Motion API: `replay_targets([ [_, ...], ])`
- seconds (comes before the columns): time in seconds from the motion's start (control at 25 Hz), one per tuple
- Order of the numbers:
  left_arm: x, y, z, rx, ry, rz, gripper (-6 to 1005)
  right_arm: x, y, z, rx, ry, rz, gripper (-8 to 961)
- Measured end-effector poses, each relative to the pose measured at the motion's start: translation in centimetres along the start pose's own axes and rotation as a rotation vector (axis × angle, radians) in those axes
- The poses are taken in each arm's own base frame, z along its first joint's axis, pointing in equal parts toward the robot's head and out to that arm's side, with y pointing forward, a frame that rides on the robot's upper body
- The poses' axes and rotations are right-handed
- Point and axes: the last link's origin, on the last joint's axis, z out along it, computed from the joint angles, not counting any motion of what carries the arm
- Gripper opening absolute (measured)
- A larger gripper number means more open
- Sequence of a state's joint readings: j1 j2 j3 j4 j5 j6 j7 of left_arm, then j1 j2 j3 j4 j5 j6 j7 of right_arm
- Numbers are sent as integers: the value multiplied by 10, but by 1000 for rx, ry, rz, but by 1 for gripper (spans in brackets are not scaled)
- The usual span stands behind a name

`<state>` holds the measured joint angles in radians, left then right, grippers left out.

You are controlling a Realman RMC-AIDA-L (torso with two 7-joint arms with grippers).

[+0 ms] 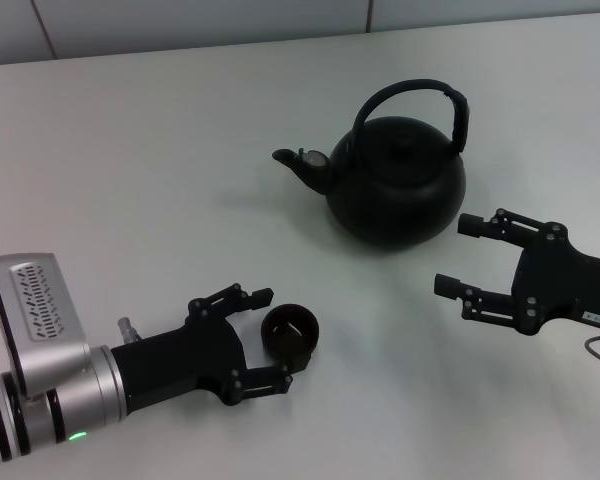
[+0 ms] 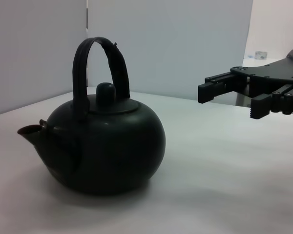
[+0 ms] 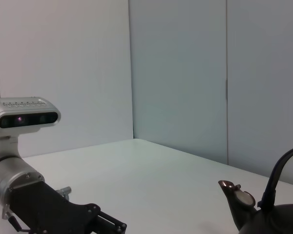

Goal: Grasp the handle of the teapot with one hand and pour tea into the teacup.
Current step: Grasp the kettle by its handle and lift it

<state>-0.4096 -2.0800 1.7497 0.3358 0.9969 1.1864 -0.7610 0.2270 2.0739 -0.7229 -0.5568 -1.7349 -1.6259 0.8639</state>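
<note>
Two grippers share this table, and the nearest risk sits with the left gripper (image 1: 270, 338). Its fingers are spread wide, one on either side of the teacup (image 1: 289, 333), which stands upright at the near middle of the table (image 1: 130, 170). I cannot tell whether either fingertip touches the cup's wall. The cup is small and light by the look of it, so any sideways drift of that arm could nudge it, tip it, or slide it away from where the pour must land. If the fingers close unevenly, the cup might also skid out between them.

Farther back and to the right, the right gripper (image 1: 458, 255) hangs open and empty, its fingertips pointing left toward the teapot (image 1: 395, 180) but apart from it. It sits nearer than the pot and lower than the handle (image 1: 412, 98), which arches over the lid at the far side. My judgement is that a straight push forward would meet the round body instead of the hoop and shove the pot, so the approach needs height first.

Farthest of all, the spout (image 1: 298, 164) points left, well apart from the cup, so a poorly aimed tilt could spill tea onto the table.
</note>
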Motion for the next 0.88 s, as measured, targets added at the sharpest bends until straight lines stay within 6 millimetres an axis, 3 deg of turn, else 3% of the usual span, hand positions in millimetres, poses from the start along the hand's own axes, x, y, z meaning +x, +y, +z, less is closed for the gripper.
replay_targets([
  [0.88,24,16,-21,-40,182,51,868,-4,-3,5,-6,-10,-10,769],
])
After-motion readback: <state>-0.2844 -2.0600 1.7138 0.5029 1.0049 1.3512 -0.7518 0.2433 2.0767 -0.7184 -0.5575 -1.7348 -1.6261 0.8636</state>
